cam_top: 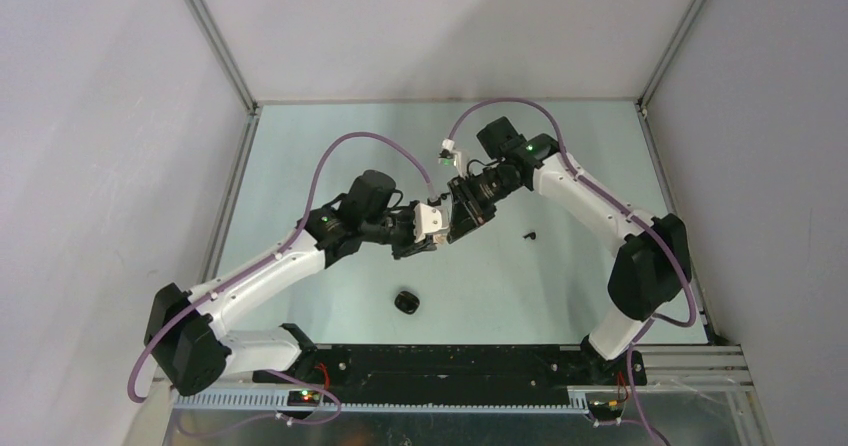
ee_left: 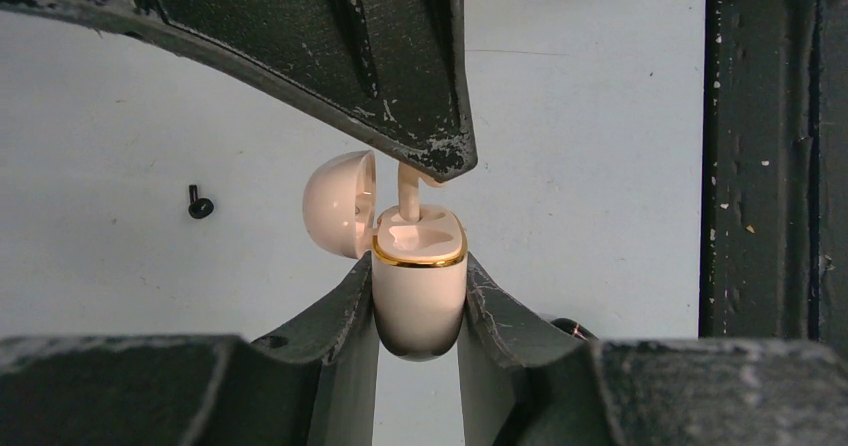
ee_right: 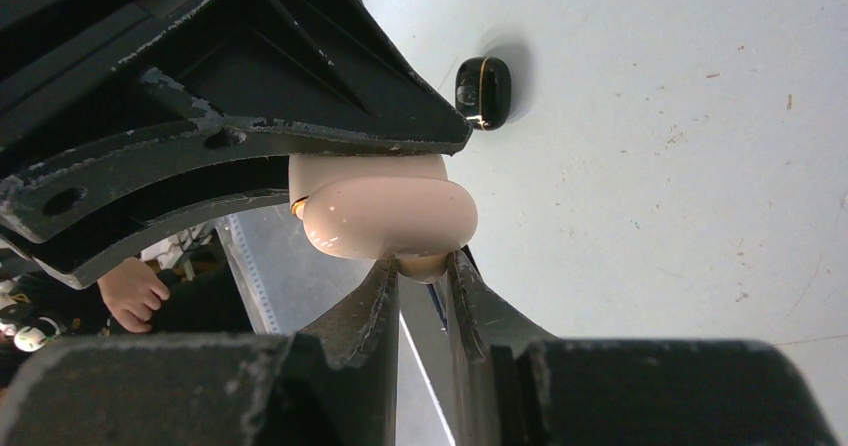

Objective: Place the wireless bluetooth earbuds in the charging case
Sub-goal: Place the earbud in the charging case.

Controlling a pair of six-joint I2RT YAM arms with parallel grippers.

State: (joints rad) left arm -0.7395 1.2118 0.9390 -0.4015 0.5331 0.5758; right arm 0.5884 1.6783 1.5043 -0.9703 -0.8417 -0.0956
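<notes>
Left jaws are pinching the cream case [ee_left: 420, 301] by its body, keeping it upright above the counter [cam_top: 330, 166], lid [ee_left: 338, 204] hanging open at 10 o'clock of the body. Right jaws are pinching a cream earbud [ee_left: 409, 192], holding it at 12 o'clock of the case, stem end down at the open top; can't tell how deep it's sitting. Both arms are meeting mid-counter. Black case [cam_top: 406, 302] is lying closed on the counter at 6 o'clock of the jaws, well apart. One black earbud [cam_top: 529, 235] is lying at 3 o'clock, near
</notes>
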